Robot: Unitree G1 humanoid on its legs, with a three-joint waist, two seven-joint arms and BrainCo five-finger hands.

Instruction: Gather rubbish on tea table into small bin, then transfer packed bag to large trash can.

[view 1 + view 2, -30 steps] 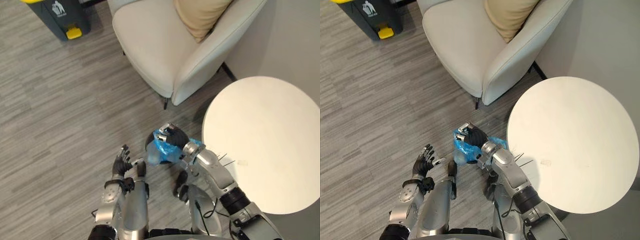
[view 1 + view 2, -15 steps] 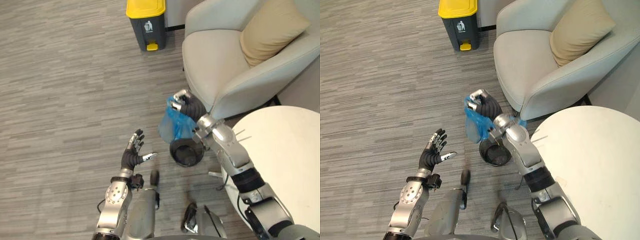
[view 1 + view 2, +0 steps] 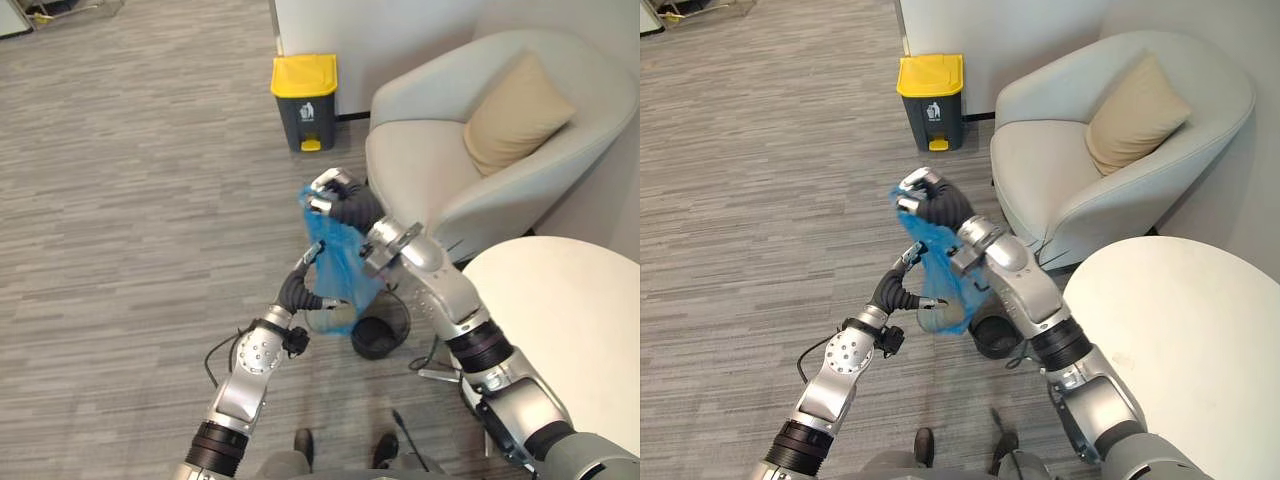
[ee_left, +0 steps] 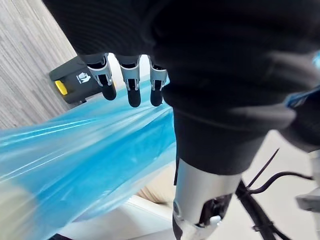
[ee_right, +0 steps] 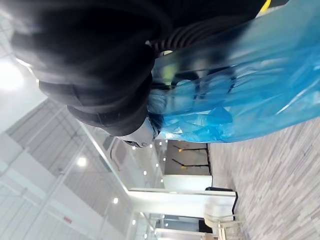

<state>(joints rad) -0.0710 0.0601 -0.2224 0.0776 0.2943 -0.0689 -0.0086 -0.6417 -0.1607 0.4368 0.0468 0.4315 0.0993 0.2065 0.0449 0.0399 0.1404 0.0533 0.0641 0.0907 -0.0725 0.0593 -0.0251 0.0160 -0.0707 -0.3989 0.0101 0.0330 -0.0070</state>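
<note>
Above the small bin (image 3: 375, 338) on the floor, the right hand (image 3: 345, 205) clenches the packed blue bag (image 3: 338, 265) with curled fingers, the left hand (image 3: 297, 290) loose-fingered beside it, so carrying it to the yellow-lidded trash can (image 3: 305, 100) likely comes next.

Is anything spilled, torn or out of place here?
Nothing stands out. The blue bag hangs from the right hand with no tear showing, the left hand at its side; the small bin and large trash can stand upright.
</note>
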